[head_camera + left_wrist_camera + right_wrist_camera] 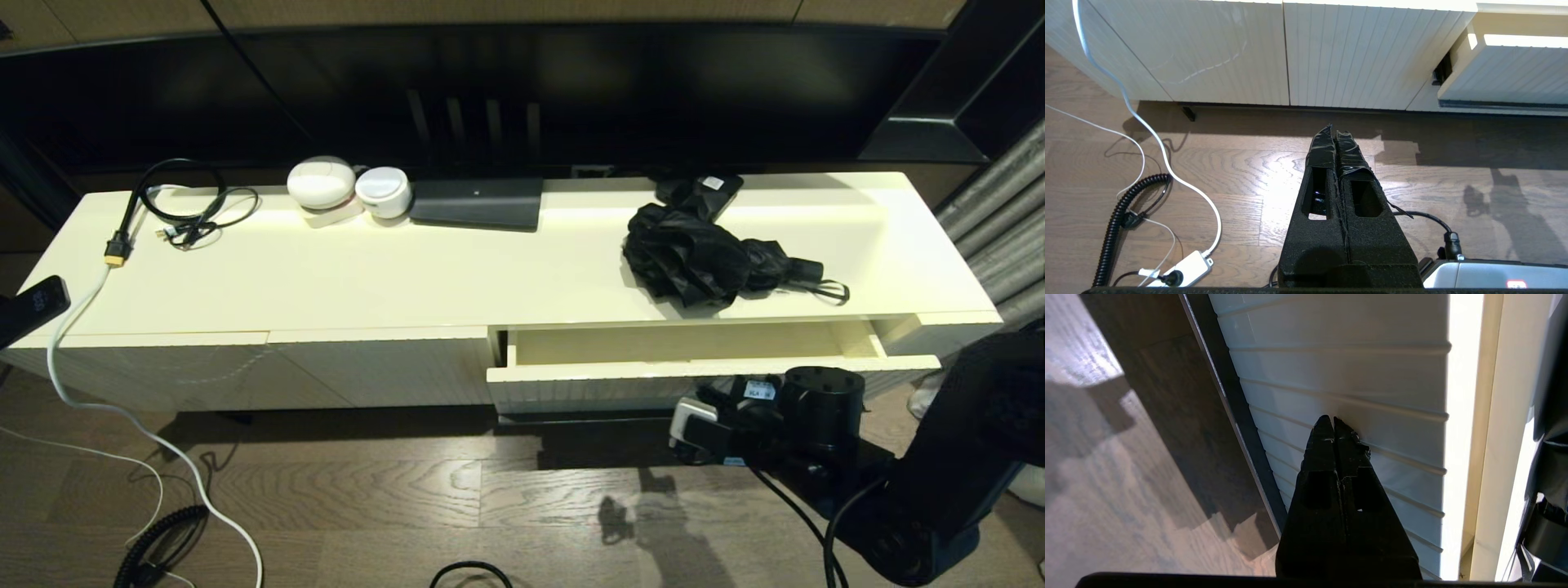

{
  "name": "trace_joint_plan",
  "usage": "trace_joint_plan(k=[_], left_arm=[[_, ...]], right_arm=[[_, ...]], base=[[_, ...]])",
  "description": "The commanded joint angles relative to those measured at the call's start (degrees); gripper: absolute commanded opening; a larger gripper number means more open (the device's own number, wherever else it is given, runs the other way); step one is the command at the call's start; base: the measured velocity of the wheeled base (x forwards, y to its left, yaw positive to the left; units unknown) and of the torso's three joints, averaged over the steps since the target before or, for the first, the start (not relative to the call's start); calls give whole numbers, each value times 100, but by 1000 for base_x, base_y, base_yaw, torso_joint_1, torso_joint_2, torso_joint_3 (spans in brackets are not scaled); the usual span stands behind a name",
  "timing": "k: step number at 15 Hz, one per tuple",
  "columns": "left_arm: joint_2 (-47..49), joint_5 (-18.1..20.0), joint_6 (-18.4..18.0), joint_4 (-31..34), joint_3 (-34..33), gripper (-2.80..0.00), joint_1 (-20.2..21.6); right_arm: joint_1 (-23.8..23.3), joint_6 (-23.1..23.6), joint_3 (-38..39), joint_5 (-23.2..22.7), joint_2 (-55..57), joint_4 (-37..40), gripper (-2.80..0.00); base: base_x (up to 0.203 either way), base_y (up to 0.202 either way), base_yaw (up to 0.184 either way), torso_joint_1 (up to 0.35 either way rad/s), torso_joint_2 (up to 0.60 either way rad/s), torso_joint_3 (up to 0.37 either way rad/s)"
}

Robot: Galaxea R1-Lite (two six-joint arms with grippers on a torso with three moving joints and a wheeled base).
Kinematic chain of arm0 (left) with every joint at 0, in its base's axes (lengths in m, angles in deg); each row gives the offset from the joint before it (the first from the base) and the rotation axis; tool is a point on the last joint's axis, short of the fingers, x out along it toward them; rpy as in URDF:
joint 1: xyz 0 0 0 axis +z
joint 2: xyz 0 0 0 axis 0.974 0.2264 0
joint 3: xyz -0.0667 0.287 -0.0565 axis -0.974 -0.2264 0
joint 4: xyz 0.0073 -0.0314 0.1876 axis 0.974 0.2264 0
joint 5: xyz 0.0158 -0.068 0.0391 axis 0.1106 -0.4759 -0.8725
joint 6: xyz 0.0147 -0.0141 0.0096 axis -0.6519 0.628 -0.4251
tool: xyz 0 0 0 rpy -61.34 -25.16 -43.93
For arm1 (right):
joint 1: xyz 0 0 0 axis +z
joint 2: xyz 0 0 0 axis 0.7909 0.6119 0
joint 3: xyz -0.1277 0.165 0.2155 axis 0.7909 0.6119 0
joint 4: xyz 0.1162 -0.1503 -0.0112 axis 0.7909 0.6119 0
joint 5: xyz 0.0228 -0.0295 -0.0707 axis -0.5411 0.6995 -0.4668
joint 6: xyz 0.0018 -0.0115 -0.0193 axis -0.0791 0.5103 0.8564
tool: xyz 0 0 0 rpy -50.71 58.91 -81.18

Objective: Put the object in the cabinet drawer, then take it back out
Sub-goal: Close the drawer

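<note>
Your right hand [1333, 422] is fully closed and holds nothing; its tips rest at the ribbed front of the cabinet drawer [710, 371], which stands partly open. Judged step: drawer being pushed shut, umbrella already taken back out. Next, keep the hand closed and push the drawer front in until it is shut. The umbrella lies across the top, handle and wrist loop pointing right. The left hand [1336, 132] is parked, closed, over the floor.
</note>
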Motion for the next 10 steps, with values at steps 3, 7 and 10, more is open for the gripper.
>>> trace_joint_plan(k=[3,7,10], left_arm=[[0,-1,5,-2,0,-280,-2],[0,-1,5,-2,0,-280,4],[0,-1,5,-2,0,-280,4]], right_arm=[[-134,41,-347,10,271,-42,-280],[-249,42,-659,10,452,-29,-280],[-301,36,-877,10,578,-45,-280]], base=[[0,0,0,0,0,0],[0,0,0,0,0,0],[0,0,0,0,0,0]])
